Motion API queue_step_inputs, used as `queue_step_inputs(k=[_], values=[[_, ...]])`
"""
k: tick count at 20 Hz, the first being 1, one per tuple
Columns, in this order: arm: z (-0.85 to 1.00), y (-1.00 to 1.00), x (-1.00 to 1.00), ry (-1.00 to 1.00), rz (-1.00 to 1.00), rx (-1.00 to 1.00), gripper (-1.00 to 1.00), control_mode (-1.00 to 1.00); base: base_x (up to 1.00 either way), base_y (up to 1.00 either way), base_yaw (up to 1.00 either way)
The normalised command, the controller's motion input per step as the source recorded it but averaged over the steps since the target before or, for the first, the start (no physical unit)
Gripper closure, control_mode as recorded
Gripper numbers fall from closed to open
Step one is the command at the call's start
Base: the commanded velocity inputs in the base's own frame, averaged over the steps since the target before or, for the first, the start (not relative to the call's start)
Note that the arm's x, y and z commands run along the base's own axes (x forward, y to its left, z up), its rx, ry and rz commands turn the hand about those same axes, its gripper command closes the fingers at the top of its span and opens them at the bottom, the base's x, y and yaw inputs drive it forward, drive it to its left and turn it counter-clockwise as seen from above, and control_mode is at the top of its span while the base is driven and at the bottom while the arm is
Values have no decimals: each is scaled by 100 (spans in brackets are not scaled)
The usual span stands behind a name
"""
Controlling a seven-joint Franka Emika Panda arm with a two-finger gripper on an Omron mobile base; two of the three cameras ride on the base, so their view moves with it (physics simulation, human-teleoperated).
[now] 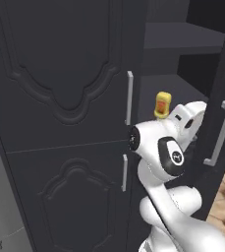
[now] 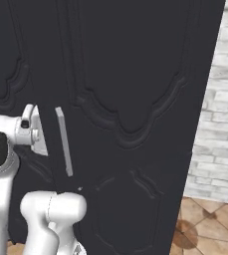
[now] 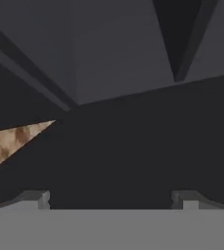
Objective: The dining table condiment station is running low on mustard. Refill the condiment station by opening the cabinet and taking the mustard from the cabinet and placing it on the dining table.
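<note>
The mustard (image 1: 162, 105) is standing on a shelf (image 1: 175, 88) inside the cabinet (image 1: 60, 123), close to that shelf's front edge and just inside the opening beside the closed left door, where a reach from the front should find it with nothing else on the shelf beside it. The cabinet's right door (image 2: 135, 99) is swinging out wide, its silver bar handle (image 1: 221, 133) showing at the right of the left base view, so the interior is exposed. The arm is bending up in front of the opening, its wrist crossing just below the bottle and partly screening the shelf's edge. In the hand view the gripper (image 3: 112, 199) is pointing at the inner face of the open right door with its 2 fingertips (image 3: 35, 199) spread wide and nothing between them; it is holding nothing, and the bottle is not in its line of sight, so I judge it is pushing that door further open, not aiming for the bottle yet. A wedge of tiled floor (image 3: 11, 141) is showing at the left of that view. The open door's edge and the arm's own elbow look like the likeliest obstacles to a clean reach.
</note>
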Motion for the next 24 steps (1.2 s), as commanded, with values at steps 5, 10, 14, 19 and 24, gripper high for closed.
queue_step_inputs(k=[5, 10, 14, 19, 24], values=[[0, -72, -73, -9, -19, 0, -100, -100, 0, 0, 0], [0, -77, -94, -19, -18, 0, -100, -100, 0, 0, 0], [0, -79, -100, -22, -18, 0, -100, -100, 0, 0, 0], [0, -84, -91, -23, -17, 0, -100, -100, 0, 0, 0], [0, -97, -51, -18, -9, 0, -100, -100, 0, 0, 0]])
